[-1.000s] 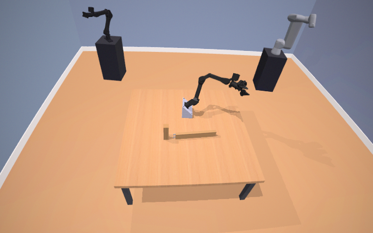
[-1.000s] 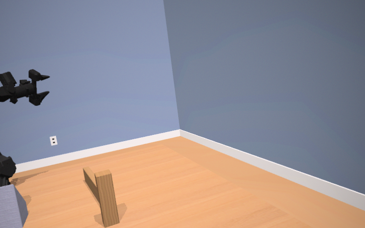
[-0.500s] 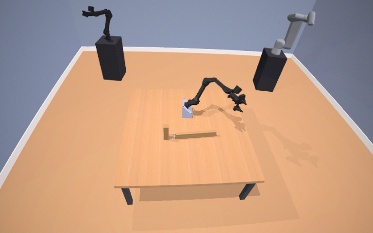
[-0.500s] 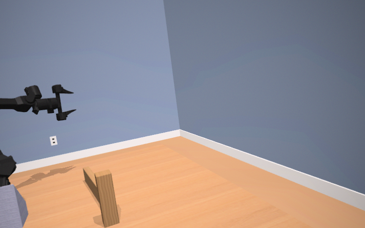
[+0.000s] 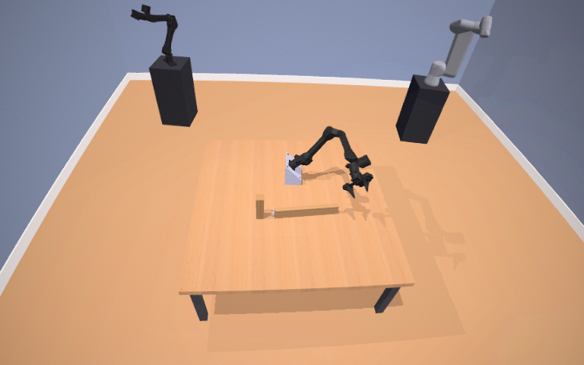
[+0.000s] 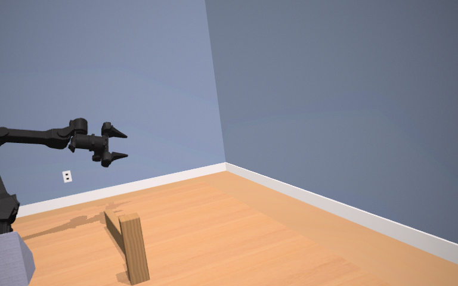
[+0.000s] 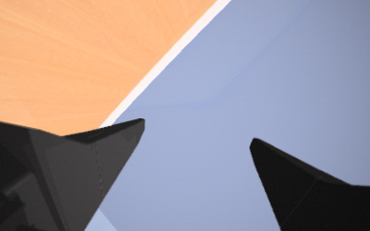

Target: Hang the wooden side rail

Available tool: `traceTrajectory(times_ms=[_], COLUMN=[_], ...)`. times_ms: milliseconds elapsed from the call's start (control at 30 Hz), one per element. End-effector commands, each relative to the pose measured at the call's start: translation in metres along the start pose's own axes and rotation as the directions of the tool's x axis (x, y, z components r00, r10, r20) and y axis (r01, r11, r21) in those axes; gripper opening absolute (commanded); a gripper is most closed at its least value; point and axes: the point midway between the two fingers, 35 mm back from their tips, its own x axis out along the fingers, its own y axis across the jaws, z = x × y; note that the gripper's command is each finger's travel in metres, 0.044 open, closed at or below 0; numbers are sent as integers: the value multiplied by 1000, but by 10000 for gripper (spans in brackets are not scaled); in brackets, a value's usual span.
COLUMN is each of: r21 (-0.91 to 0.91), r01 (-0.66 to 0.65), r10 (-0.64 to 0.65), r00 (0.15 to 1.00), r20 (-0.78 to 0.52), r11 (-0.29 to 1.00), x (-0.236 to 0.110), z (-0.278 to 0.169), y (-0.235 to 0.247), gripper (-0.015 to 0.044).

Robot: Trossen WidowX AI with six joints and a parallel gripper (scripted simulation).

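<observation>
The wooden headboard post (image 5: pixel 260 206) (image 6: pixel 135 248) stands upright near the middle of the table (image 5: pixel 241 258). The wooden side rail (image 5: pixel 306 210) (image 6: pixel 111 220) lies along the table to the right of the post. Its steel hooks (image 5: pixel 273 211) sit a small gap short of the post, to its right; they do not rest on the pins. My gripper (image 5: pixel 358 189) (image 6: pixel 125 146) (image 7: pixel 198 133) is open and empty. It hangs in the air above the table, beyond and to the right of the rail's far end. The wrist view shows only floor and wall between the fingers.
The arm's grey base block (image 5: pixel 293 174) (image 6: pixel 13 259) stands on the table behind the rail. Two black pedestals (image 5: pixel 172 90) (image 5: pixel 422 109) with other arms stand on the floor behind the table. The table's right edge is close to the gripper.
</observation>
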Motion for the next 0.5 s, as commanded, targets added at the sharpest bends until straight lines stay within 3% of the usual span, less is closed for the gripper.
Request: traceTrajectory(times_ms=[0, 233, 467], r21=[-123, -268, -361], r01=[-132, -314, -468], r10=[128, 300, 457], r00=[991, 949, 881], r20=[-40, -94, -120], r11=[984, 911, 807], x=[23, 39, 35], z=[-35, -96, -157], y=[48, 117, 187], gripper=[440, 440, 440])
